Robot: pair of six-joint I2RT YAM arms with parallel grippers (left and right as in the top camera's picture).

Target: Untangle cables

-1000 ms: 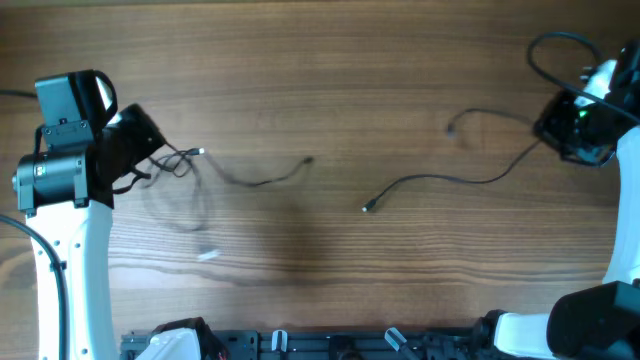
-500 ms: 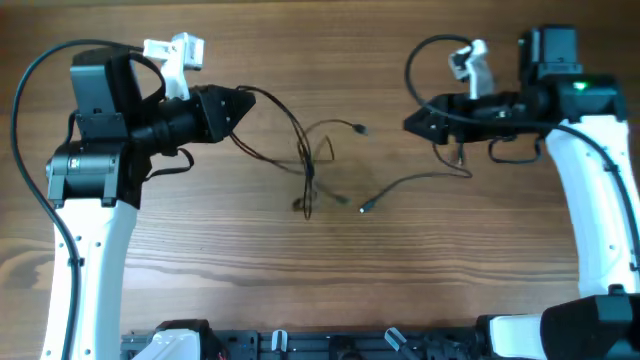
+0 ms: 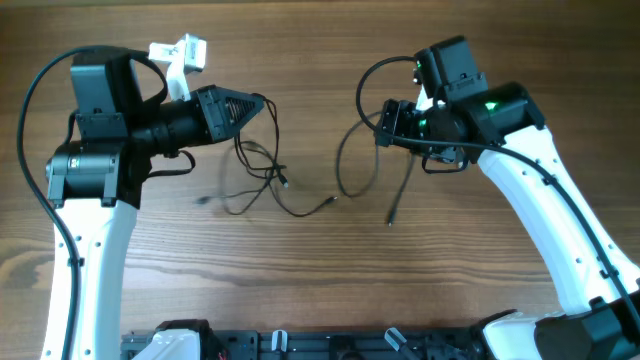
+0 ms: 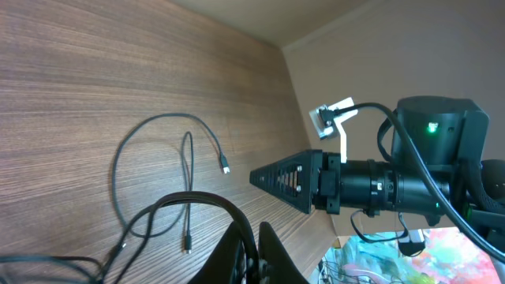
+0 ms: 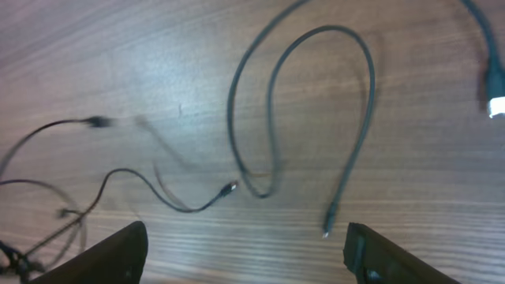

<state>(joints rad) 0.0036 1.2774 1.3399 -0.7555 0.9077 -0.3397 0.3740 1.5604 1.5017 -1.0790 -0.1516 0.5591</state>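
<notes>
Several thin black cables lie on the wooden table. A loose tangle (image 3: 255, 175) trails down from my left gripper (image 3: 262, 102), which is shut on one black cable (image 4: 197, 196) that arches out from between its fingers (image 4: 254, 251). To the right lies a separate looped cable (image 3: 345, 175), with a straight plug end (image 3: 392, 213) beside it. My right gripper (image 3: 383, 125) hovers over that loop (image 5: 367, 102), jaws wide open (image 5: 252, 256) and nothing between them. A thinner cable (image 5: 126, 173) with a small plug runs off to the left in the right wrist view.
The wooden table (image 3: 320, 290) runs bare towards the near edge. The right arm (image 4: 379, 185) shows in the left wrist view, facing my left gripper. A black rail (image 3: 330, 345) lies along the front edge.
My right gripper has opened and let go of its cable, which now lies looped on the table, and the arm has moved left. The tangle under the left gripper has shifted right.
</notes>
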